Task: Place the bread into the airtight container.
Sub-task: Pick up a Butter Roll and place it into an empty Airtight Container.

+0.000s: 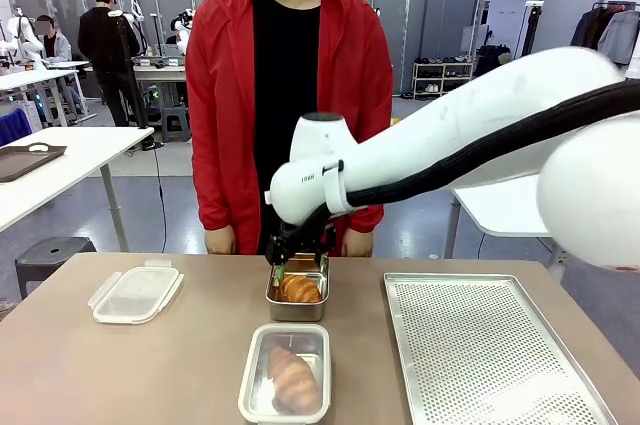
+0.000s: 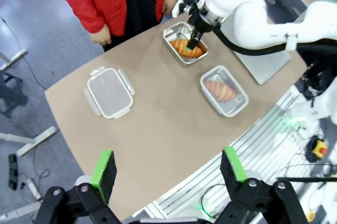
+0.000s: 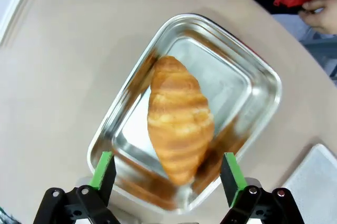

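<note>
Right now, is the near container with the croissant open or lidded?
Lidded: the near container has a clear lid on it; another clear lid lies apart, on the table.

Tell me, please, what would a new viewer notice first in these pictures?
First, the right gripper, jaws open, hanging just above a croissant in a steel container at the table's far middle. Nearer the robot, a second croissant lies in another container. A person in a red jacket stands behind.

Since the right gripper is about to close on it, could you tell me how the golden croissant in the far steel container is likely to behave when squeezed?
The golden, ridged croissant looks flaky, so it would probably crush or shed crumbs under a firm squeeze. It seems light for its bulk. Lying diagonally in the shiny steel container, it may slide on the smooth floor when the open right gripper nudges it.
</note>
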`<action>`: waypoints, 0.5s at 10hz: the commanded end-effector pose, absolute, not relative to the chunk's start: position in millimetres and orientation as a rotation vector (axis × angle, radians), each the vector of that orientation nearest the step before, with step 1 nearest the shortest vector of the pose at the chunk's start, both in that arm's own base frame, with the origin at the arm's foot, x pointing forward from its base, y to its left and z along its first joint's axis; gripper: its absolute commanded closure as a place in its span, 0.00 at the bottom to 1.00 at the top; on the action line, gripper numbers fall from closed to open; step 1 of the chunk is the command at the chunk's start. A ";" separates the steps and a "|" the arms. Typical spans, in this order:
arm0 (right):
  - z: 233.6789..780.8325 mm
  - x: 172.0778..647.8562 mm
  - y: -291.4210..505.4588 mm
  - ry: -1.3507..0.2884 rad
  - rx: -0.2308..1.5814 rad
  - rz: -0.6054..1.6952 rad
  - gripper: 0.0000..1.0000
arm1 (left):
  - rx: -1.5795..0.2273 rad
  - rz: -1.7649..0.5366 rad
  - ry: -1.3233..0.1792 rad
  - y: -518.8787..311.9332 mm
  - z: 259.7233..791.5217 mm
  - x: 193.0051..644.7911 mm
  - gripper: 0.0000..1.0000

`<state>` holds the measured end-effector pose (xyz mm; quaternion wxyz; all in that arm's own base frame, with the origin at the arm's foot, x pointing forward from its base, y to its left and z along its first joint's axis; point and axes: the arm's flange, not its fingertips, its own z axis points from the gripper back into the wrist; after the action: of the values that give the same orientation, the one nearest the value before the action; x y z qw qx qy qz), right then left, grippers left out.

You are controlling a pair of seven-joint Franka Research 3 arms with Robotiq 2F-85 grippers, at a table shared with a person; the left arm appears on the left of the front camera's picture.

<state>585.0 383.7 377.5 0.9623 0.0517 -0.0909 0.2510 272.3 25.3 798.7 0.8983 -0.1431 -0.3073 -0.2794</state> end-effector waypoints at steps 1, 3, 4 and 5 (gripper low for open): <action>447.4 542.0 349.2 -0.212 0.030 0.522 0.00 | -0.299 -0.599 -0.646 25.5 800.0 272.0 0.00; 495.7 507.4 313.5 -0.250 0.048 0.554 0.00 | -0.299 -0.599 -0.646 25.5 800.0 272.0 0.00; 527.9 485.6 285.2 -0.267 0.037 0.579 0.00 | -0.299 -0.599 -0.646 25.5 800.0 272.0 0.00; 558.0 467.2 254.9 -0.267 0.058 0.604 0.00 | -0.299 -0.599 -0.646 25.5 800.0 272.0 0.00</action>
<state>491.5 292.8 548.5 0.9518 0.0136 -0.1349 0.2751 272.3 25.5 798.8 0.8984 -0.1431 -0.3074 -0.2791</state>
